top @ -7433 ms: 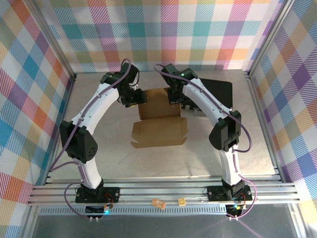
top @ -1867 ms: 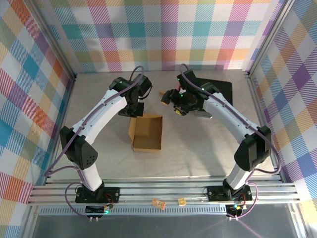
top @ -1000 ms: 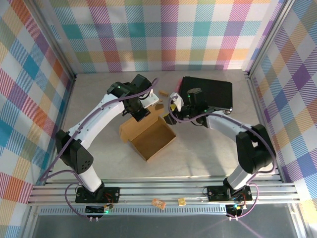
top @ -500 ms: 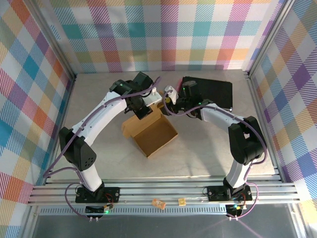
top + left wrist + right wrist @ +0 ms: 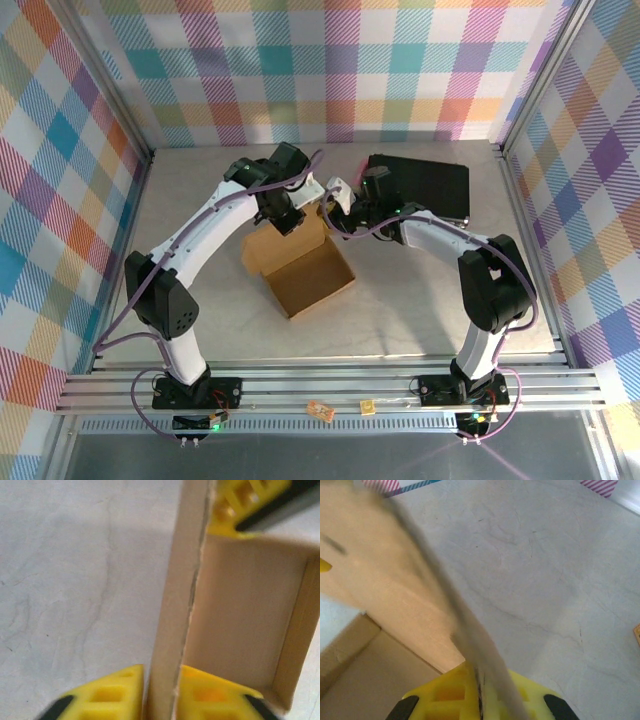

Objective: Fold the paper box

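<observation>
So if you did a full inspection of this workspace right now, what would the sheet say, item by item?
Surface: pale marbled table, bare around the work.
Job's things: paper box, an open brown cardboard tray with a flap raised on its far side.
Clutter: black case at the far right; two small orange pieces on the near rail.
Grippers: left gripper pinches an upright wall of the box; right gripper pinches a cardboard flap.
Cables: purple cable runs along each arm; no snag seen.
Surroundings: plaid walls on three sides, aluminium frame in front.
</observation>
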Controlling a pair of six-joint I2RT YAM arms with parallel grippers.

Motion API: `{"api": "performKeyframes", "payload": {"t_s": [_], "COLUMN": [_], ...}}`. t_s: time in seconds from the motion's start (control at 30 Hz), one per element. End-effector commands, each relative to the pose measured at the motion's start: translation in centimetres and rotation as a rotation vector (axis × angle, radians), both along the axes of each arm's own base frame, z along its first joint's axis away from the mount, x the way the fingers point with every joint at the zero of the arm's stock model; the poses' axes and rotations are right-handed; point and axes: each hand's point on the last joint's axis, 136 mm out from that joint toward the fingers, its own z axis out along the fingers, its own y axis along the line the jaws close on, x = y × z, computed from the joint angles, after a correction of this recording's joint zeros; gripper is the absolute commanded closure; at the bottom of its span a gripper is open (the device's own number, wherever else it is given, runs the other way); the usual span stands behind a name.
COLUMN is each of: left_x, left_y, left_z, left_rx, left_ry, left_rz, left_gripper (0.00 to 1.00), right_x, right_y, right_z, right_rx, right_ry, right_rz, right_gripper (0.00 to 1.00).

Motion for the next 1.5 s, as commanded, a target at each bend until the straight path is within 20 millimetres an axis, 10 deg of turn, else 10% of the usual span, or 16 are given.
{"api": "performKeyframes", "payload": {"t_s": [0.0, 0.27, 0.5, 0.67, 1.13, 1.47], "left_x": [1.9, 1.1, -2.7, -1.3, 6.5, 7.1], "left_y": [0.2, 3.9, 10.5, 14.2, 12.4, 11.6], "left_z": [2.5, 6.9, 3.4, 0.2, -4.3, -4.6], "left_rx": [-0.074, -0.21, -0.24, -0.305, -0.376, -0.439], "left_ry": [-0.085, -0.206, -0.093, -0.064, -0.037, 0.015], "left_rz": [0.166, 0.513, 0.535, 0.571, 0.461, 0.523], "left_gripper": [0.65, 0.46, 0.31, 0.34, 0.39, 0.77], "right_x": [-0.4, -0.8, -1.4, -1.8, -1.3, 0.3], "right_y": [-0.2, -0.9, -1.2, -1.4, -1.2, -1.1], "right_z": [0.7, 0.7, 1.1, 0.5, 0.1, -0.2], "right_rx": [0.0, -0.008, -0.007, -0.02, -0.021, -0.045], "right_ry": [-0.025, -0.038, -0.018, 0.02, 0.067, 0.058], "right_rz": [-0.018, -0.03, 0.021, 0.067, 0.109, 0.065], "right_gripper": [1.0, 1.0, 1.0, 1.0, 1.0, 1.0]}}
